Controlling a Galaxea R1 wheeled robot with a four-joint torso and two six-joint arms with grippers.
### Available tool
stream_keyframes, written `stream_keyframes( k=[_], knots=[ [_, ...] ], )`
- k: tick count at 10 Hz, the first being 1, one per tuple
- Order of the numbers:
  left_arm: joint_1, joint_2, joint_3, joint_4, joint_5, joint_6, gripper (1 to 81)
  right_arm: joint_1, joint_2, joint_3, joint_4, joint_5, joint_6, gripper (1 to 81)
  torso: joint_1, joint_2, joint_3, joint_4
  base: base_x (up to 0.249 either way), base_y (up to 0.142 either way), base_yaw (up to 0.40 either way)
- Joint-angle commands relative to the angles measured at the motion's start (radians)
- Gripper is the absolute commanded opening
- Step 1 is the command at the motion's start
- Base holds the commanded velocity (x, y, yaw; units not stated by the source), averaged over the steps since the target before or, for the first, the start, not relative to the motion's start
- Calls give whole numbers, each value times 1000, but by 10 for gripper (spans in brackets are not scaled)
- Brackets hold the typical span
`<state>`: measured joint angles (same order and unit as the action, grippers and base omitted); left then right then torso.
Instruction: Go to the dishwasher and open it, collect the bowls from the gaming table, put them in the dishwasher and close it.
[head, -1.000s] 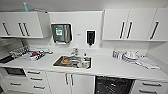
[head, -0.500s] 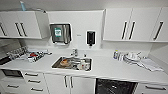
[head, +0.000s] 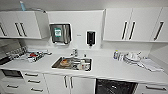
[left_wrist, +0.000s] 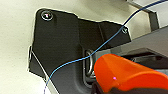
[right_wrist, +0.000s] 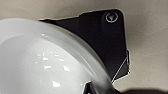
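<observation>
I cannot tell how either set of jaws stands. An orange bowl (left_wrist: 130, 72) looms close to the left wrist, a white bowl (right_wrist: 45, 62) close to the right. The dishwasher (head: 115, 87) gapes dark under the bench's (head: 112, 70) front edge, right of the sink (head: 72, 63); plates (head: 132, 58) sit near the right end.

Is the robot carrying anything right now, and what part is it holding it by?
Probably: an orange bowl at the left wrist and a white bowl at the right. The grip points can't be seen.
</observation>
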<state>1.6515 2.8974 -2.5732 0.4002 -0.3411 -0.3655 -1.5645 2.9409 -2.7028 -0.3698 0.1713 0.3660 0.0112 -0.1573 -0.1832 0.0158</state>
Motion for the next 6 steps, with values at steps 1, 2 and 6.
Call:
stream_keyframes(
  k=[1,2,6],
  knots=[
    [-28,-10,5,9,22,4,10,40,-12,5,2,-32,-2,10,0,0,0,0,0,0,0],
    [-28,-7,7,6,21,4,10,40,-12,5,3,-32,1,10,0,0,0,0,0,0,0],
    [-58,-47,101,-6,14,-70,10,43,-9,11,3,-33,7,10,0,0,-54,0,0,0,0]
  ],
)
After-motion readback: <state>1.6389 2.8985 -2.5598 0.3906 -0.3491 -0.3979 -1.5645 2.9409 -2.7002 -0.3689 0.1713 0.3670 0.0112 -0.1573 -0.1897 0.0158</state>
